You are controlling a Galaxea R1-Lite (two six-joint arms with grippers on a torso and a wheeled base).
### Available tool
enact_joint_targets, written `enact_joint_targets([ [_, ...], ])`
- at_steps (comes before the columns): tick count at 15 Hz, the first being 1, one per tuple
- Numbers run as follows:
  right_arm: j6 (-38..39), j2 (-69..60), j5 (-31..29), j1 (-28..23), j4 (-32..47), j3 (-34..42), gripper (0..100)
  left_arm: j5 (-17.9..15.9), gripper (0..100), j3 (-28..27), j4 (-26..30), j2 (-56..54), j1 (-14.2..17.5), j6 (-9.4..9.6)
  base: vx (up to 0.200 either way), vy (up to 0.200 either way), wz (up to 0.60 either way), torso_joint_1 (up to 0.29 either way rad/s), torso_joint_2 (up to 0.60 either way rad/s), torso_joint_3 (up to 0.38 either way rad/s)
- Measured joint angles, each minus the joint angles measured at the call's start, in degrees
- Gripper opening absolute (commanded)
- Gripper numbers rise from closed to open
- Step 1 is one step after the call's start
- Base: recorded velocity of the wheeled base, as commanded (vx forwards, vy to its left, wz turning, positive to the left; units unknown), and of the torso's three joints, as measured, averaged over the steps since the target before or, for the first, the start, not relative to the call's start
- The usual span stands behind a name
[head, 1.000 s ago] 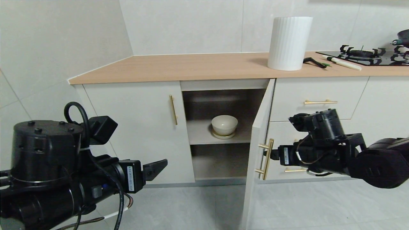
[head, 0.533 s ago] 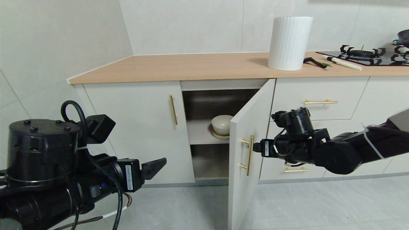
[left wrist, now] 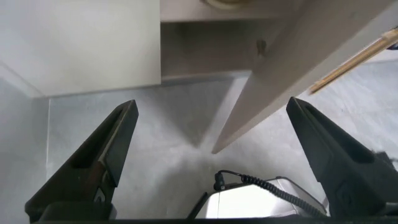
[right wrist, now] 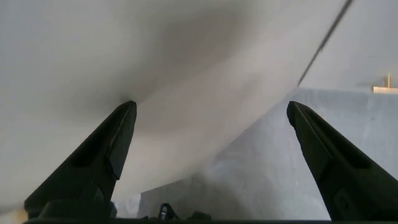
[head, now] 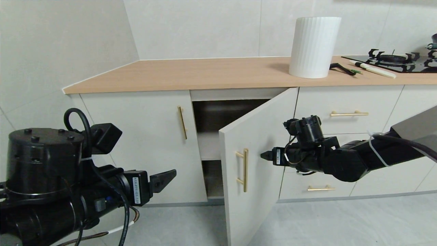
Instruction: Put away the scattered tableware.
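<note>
Head view taken as guide, the half-shut white cabinet door (head: 259, 136) is judged mid-closing, with the right gripper (head: 265, 156), jaws wide and empty, set at 3 o'clock of the door's brass bar handle (head: 244, 169) and the cream dish (left wrist: 219, 2) shelved inside; a push toward 9 o'clock is called for.

Left arm (head: 44, 171) is presenting a black cylindrical housing, screw heads (head: 37, 139) ringing its top. A thick black cable (head: 80, 119) is looping above it. White labels (head: 137, 191) are marking both wrists. A white cable tie (head: 377, 150) is banding the right arm (head: 348, 164). Left gripper (left wrist: 211, 109) and right gripper (right wrist: 211, 109) are ending in black wedges.
</note>
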Motion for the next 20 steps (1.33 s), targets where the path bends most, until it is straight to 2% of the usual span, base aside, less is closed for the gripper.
enact_joint_targets([
  [1,0.1,0.2,0.0,0.0,0.0,-0.2,100,0.0,100,0.0,0.0,0.0,0.0,0.00,0.200,0.000,0.00,0.002,0.01,0.002],
  [8,2.5,1.6,2.0,1.8,0.1,-3.3,100,0.0,100,0.0,-0.2,0.2,0.0,0.02,0.000,0.000,0.00,0.000,0.00,0.000],
  [14,6.9,7.9,1.6,4.1,0.6,-14.6,100,0.0,100,0.0,-0.3,0.1,0.0,0.00,0.000,0.000,0.00,0.000,0.00,0.000],
  [20,11.4,15.6,-5.6,4.7,0.4,-26.7,100,0.0,100,0.0,-0.3,0.0,0.1,0.00,0.000,0.000,0.00,0.000,0.00,0.000],
])
